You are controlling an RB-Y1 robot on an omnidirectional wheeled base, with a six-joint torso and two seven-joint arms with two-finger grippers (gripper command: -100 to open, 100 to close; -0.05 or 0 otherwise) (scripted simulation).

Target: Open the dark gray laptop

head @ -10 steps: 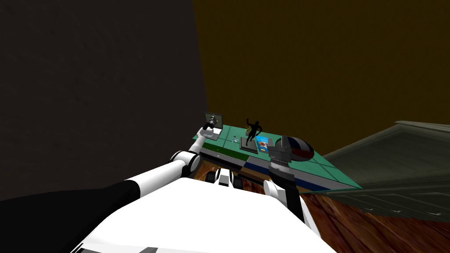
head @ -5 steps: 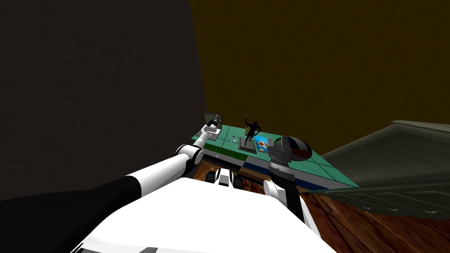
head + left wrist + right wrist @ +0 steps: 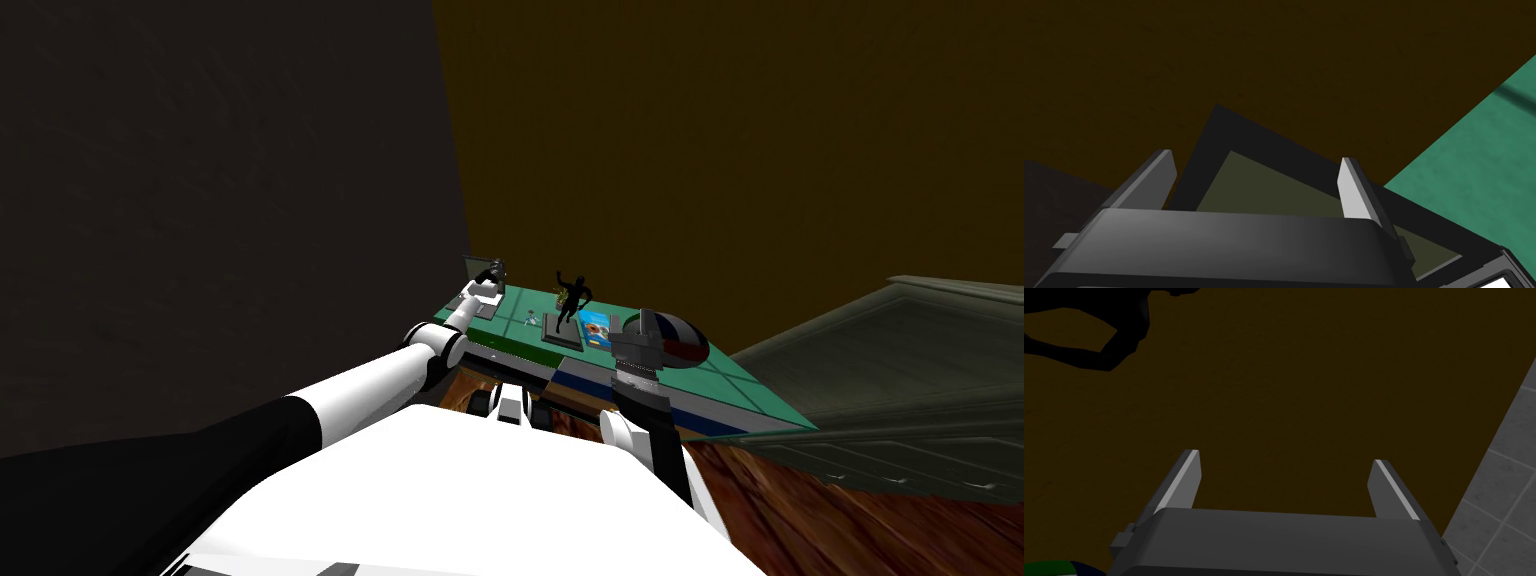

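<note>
Dark grey laptop (image 3: 1284, 187), lid raised, stands just beyond the left gripper (image 3: 1256, 156) with its fingers spread

Left gripper (image 3: 489, 282) at laptop (image 3: 473, 268) — seemingly standing open.

1. The head camera looks steeply down and forward from high up (rolled, so everything slants); the green table (image 3: 740, 385) sits small, mid-picture.
2. The left wrist camera looks along the left end effector (image 3: 1257, 156), very near the laptop (image 3: 1259, 185) screen.
3. The right wrist camera faces the brown wall (image 3: 1299, 378) along the right end effector (image 3: 1286, 456).
4. Head and left wrist views share laptop and table.
</note>
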